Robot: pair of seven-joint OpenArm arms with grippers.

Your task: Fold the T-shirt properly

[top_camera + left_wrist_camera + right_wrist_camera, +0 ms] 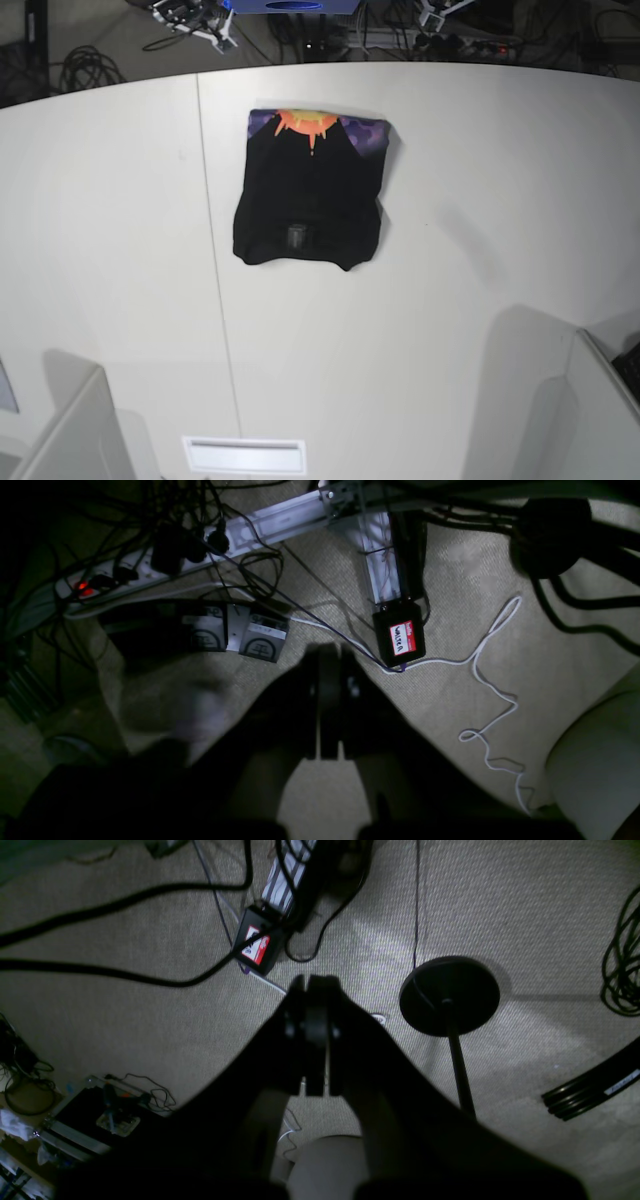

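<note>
Carpeted floor fills left wrist view; left claw [327, 705] closed on nothing. Right wrist: right claw [315, 1035] likewise closed, empty. Base: T-shirt [310, 190] folded, upper centre of surface [480, 330]; risk: loose top layer could spring open unaided.

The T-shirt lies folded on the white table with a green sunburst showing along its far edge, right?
Not quite. The sunburst is orange, not green, with purple print either side. The base view shows the T-shirt lying folded on the white table with that print along its far edge.
</note>
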